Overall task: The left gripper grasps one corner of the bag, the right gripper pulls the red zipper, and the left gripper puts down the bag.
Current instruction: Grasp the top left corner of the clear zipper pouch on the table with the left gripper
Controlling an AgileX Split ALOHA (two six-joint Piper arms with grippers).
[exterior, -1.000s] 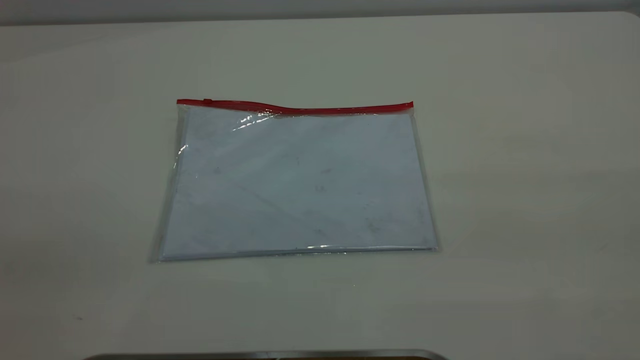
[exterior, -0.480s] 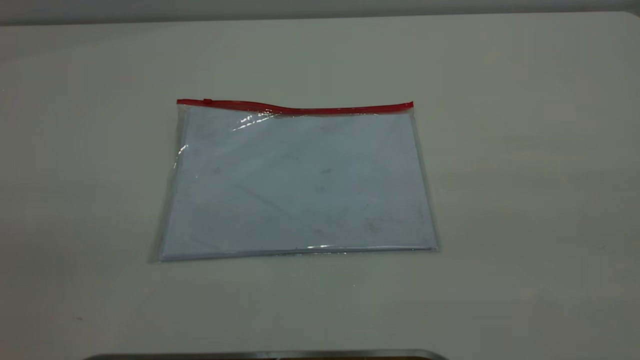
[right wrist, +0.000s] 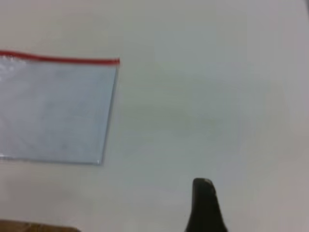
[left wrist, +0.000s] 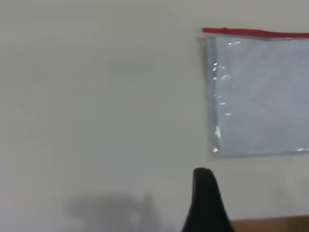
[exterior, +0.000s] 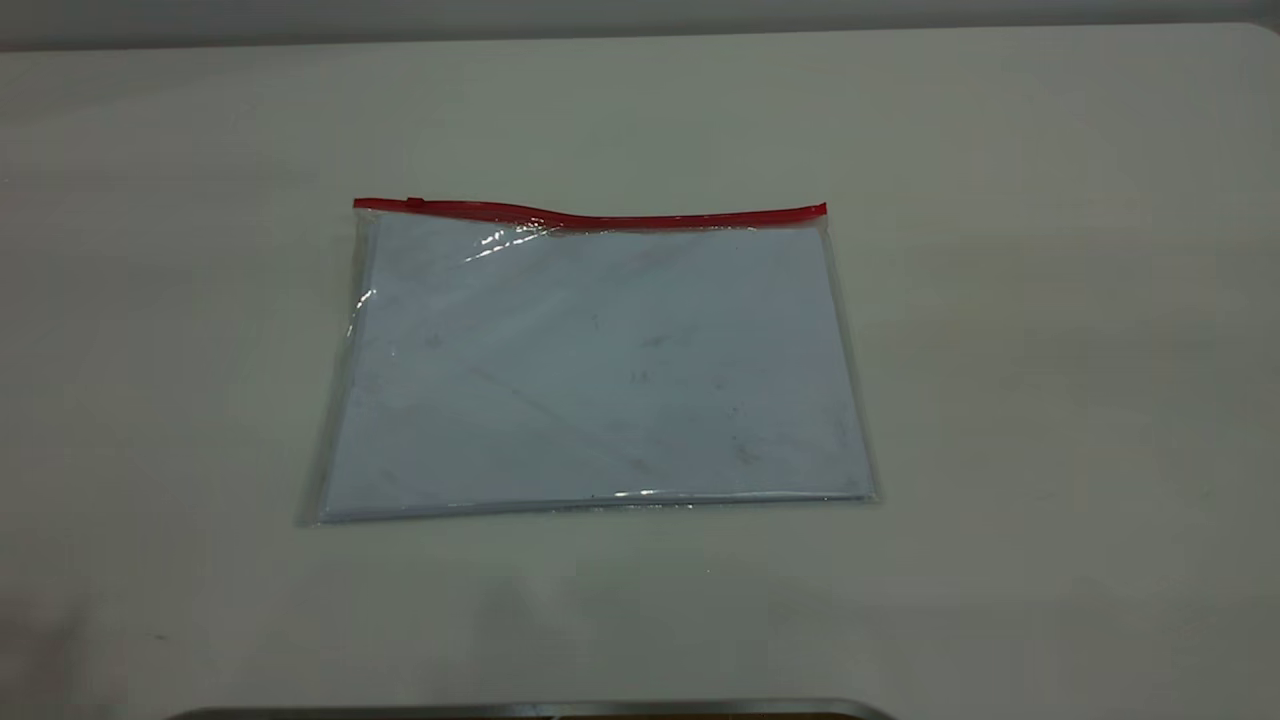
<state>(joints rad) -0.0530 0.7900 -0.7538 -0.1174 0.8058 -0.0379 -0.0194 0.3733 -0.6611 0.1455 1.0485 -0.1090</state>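
The bag lies flat near the middle of the white table, with white sheets inside. The red zipper runs along its far long edge, and the small slider tab sits near the left end. Neither gripper shows in the exterior view. In the left wrist view the left gripper is off the bag's left side, apart from the bag and zipper. In the right wrist view the right gripper is off the right side, apart from the bag and zipper.
A grey metal strip lies along the near edge of the exterior view. The table's far edge meets a grey wall. Bare tabletop surrounds the bag on all sides.
The bag has not moved. A faint shadow has appeared on the table at the near left of the exterior view.
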